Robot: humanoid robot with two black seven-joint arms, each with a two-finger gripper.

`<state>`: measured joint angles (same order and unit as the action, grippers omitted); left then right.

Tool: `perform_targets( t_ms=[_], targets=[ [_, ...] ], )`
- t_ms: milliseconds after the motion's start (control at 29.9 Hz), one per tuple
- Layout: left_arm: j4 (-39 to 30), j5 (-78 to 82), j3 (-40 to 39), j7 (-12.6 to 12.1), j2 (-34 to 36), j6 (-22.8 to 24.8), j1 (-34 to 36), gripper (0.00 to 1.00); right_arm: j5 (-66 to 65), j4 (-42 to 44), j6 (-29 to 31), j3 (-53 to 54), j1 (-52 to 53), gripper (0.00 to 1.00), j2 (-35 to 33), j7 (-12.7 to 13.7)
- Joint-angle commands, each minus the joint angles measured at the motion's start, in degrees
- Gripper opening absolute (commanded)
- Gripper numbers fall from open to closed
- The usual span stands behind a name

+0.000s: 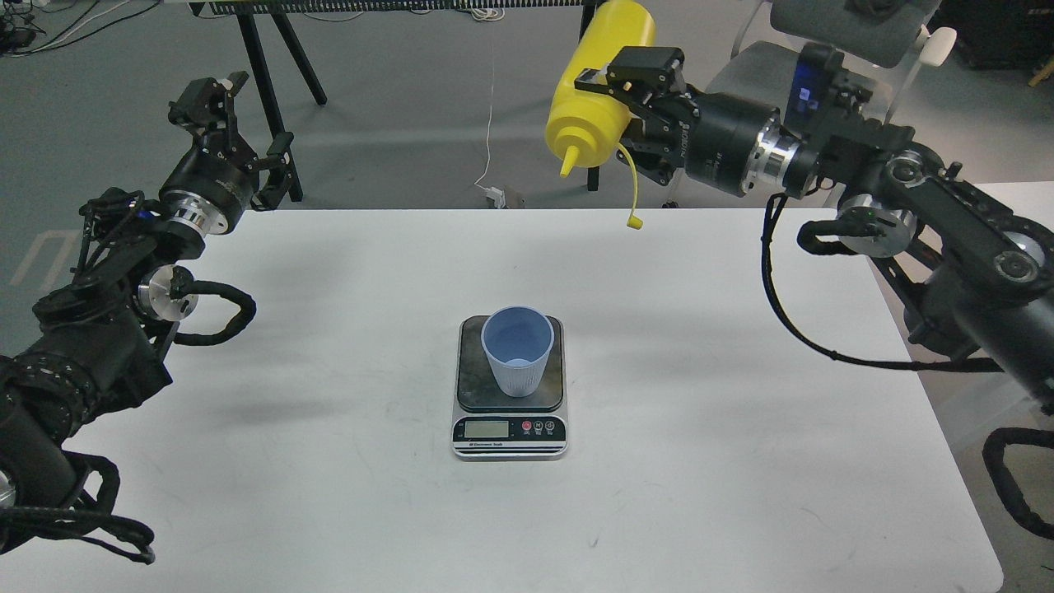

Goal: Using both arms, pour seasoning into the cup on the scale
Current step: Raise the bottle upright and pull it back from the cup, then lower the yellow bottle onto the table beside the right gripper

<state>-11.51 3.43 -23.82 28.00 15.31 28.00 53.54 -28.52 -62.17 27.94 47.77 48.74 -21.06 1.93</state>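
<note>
The light blue cup [517, 348] stands upright on the dark plate of the scale [510, 430] in the middle of the white table. My right gripper [627, 99] is shut on the yellow seasoning bottle [599, 89] and holds it high beyond the table's far edge, tilted with its cone nozzle [568, 163] pointing down and left. The bottle is up and to the right of the cup, well apart from it. A yellow cap tether [632, 193] hangs below the gripper. My left gripper [207, 89] is raised at the far left; its fingers are spread wide open and empty.
The white table [329, 461] carries only the scale and cup. Black stand legs [263, 82] rise behind the left gripper. A grey chair [790, 91] stands behind the right arm. A second white table edge [1009, 198] shows at the far right.
</note>
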Motion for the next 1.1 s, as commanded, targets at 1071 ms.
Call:
perform_targets(
  t_ms=[1071],
  targets=[
    [0.0,0.27,0.88,0.0,-0.11,0.0,-0.28,0.92,48.82,-4.81,0.06,36.52,-50.24,0.32,6.55,-5.71]
  ],
)
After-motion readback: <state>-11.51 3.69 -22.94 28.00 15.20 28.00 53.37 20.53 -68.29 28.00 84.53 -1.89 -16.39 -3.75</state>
